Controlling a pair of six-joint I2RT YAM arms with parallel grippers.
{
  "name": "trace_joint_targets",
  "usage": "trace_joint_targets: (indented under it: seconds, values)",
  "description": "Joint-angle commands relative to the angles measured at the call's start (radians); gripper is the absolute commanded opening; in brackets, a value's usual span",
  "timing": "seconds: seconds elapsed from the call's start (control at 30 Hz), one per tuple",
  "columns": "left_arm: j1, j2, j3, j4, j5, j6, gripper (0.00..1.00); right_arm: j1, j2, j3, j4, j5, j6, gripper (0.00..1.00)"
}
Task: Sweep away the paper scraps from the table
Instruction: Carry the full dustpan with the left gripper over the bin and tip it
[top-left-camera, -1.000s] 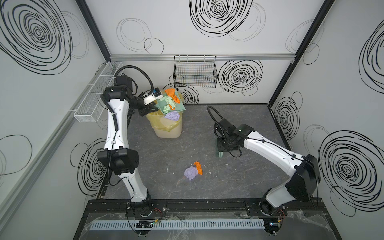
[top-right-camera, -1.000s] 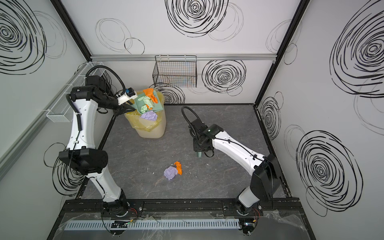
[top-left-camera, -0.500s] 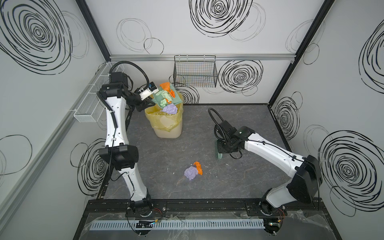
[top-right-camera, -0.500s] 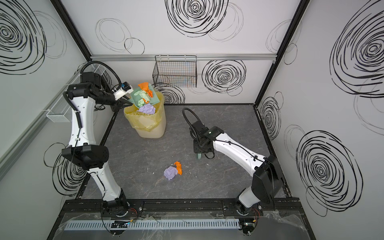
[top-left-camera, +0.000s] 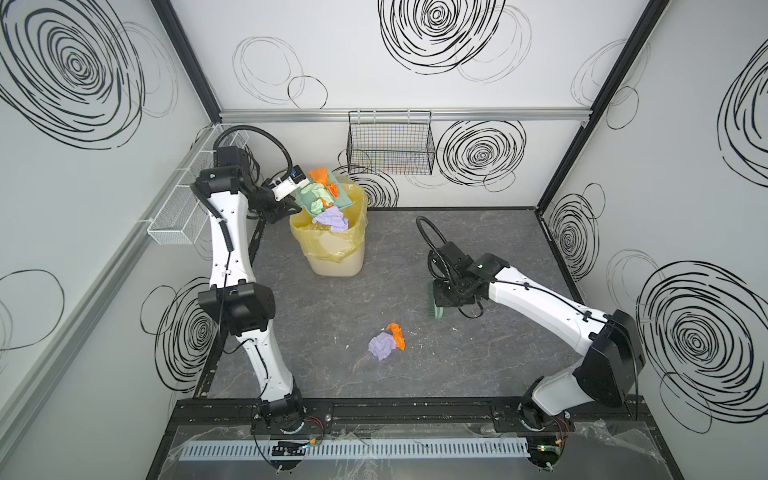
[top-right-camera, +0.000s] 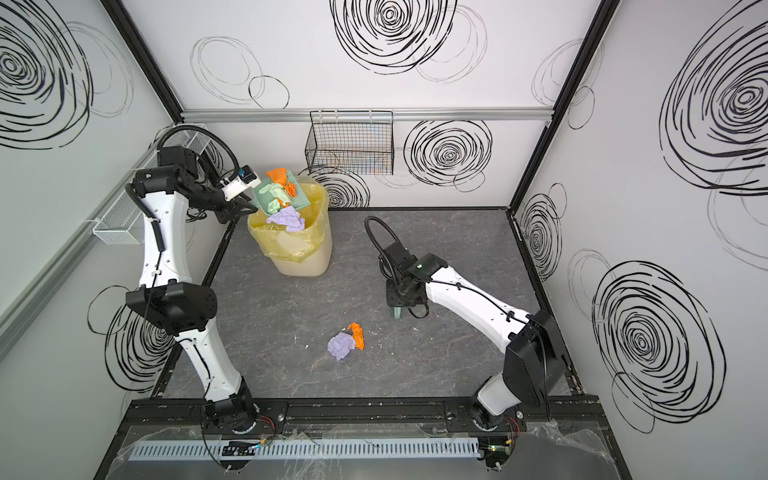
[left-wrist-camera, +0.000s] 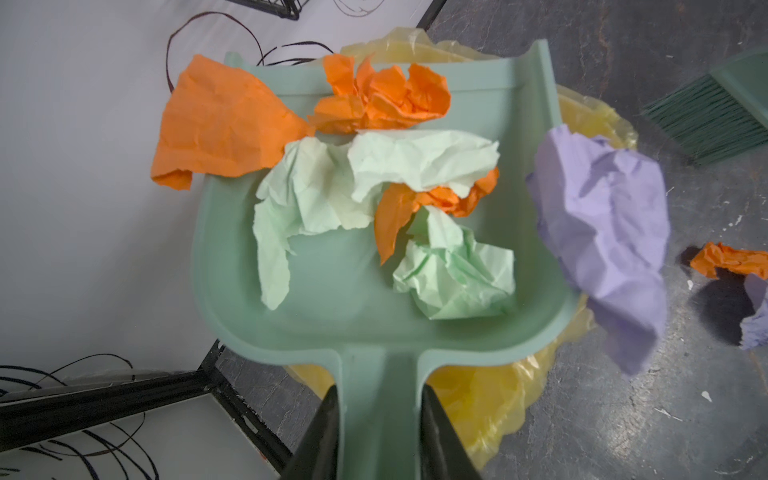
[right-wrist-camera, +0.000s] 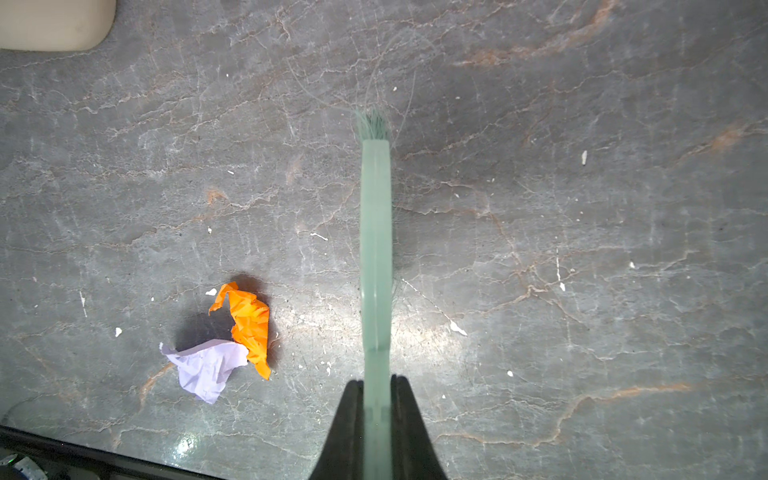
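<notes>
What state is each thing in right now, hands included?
Beige plastic bin with yellow liner: upright, open.
Teal plastic dustpan: tilted above the bin.
Orange and pale green paper scraps: in the dustpan.
Large lilac paper scrap: beyond dustpan's side, over bin.
Left hand: shut on the dustpan's handle.
Right hand: shut on teal plastic brush.
Orange scrap and lilac scrap on grey marbled table: loose, touching.

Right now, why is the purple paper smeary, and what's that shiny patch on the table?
Left wrist view: the lilac scrap at the edge of the dustpan is smeared at its lower tip, likely motion blur. Right wrist view: glare makes a bright patch on the table beside the brush handle, and the orange scrap casts a dark shadow.
</notes>
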Motion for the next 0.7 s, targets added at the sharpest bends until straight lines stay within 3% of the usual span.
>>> trace_joint_targets:
  seconds: [0.0, 0.37, 0.67]
  values:
    - [-0.010, 0.034, 0.039, -0.011, -0.054, 0.035, 0.00, -0.001, -0.025, -0.017, 0.020, 0.003, -0.006, 0.00]
    - [-0.072, -0.020, -0.052, 0.148, -0.212, 0.074, 0.00, 0.007, -0.024, -0.026, 0.031, 0.001, -0.003, 0.00]
    - [-0.146, -0.272, -0.474, 0.481, -0.404, 0.181, 0.00, 0.005, -0.037, -0.038, 0.044, 0.003, -0.004, 0.00]
